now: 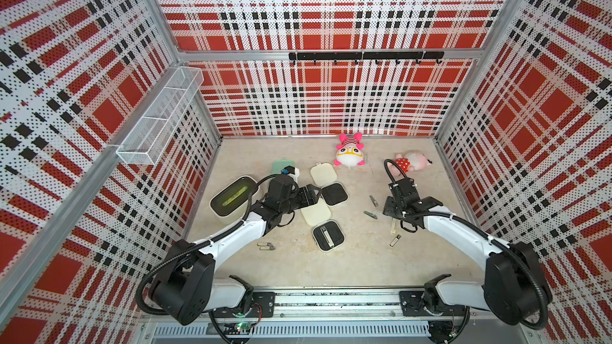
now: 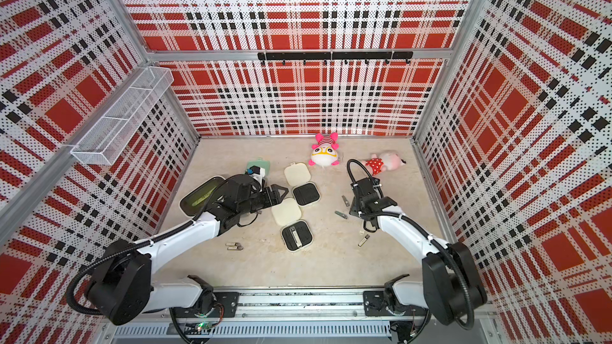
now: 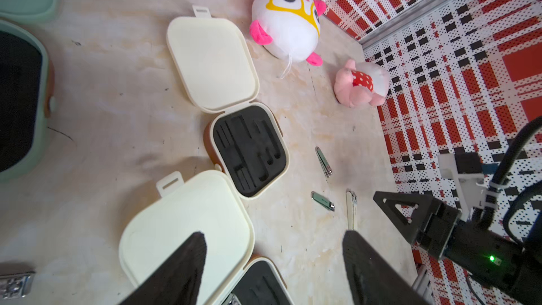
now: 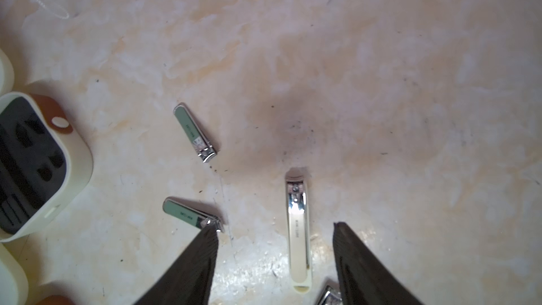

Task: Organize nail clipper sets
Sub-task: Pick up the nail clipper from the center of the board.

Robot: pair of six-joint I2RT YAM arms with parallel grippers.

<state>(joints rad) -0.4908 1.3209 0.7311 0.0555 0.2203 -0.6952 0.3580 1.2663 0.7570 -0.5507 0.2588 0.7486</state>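
Observation:
Two cream cases lie open mid-table. The far one shows its lid (image 1: 323, 175) and an empty black insert (image 3: 249, 151). The near one has its lid (image 3: 187, 215) beside a base (image 1: 328, 235) holding a silver clipper. My left arm partly hides the mint green case (image 1: 282, 167). The left gripper (image 3: 274, 233) hovers open over the near lid's edge, holding nothing. The right gripper (image 4: 275, 226) is open just above the table, and a long cream clipper (image 4: 297, 230) lies between its fingers. Two green clippers (image 4: 195, 133) (image 4: 190, 214) lie beside it. More clippers (image 1: 266, 245) rest at the front left.
A cream bin with a dark green inside (image 1: 233, 200) stands at the left, under my left arm. Two pink plush toys (image 1: 349, 153) (image 1: 410, 161) lie at the back. A wire basket (image 1: 159, 117) hangs on the left wall, and a hook rail (image 1: 364, 56) on the back wall.

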